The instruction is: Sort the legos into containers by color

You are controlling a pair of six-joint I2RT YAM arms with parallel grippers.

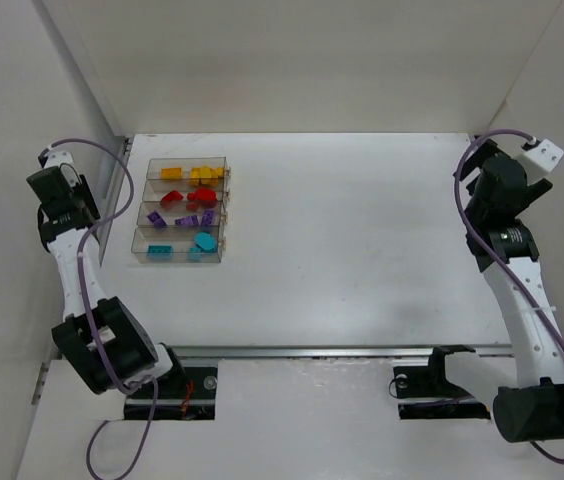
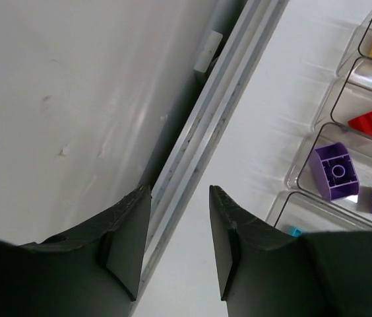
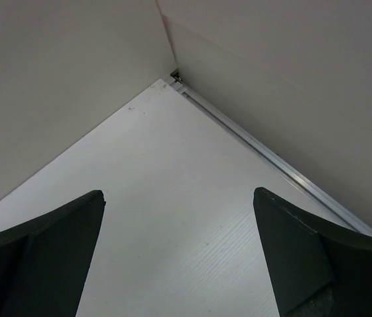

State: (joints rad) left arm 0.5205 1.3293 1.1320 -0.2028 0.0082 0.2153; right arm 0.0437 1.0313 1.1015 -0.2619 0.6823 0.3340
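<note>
The small bright plastic bricks (image 1: pixel 200 176) all seem to lie in the four joined clear plastic bins (image 1: pixel 154 216) on the white bench (image 1: pixel 362 250), one colour each (small strays are hard to exclude). The left claw (image 2: pixel 179 198) is slightly parted and the right claw (image 3: pixel 178 198) gapes wide; both are empty. Sorting looks finished.

containers (image 2: pixel 334 99): cut by right edge | cyan lego (image 2: pixel 295 231): mostly behind left claw (image 2: pixel 179 191)

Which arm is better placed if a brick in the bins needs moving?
Left. The left tool hangs open right beside the bins, which show in its wrist view; the right tool faces only table in the far-right corner.
</note>
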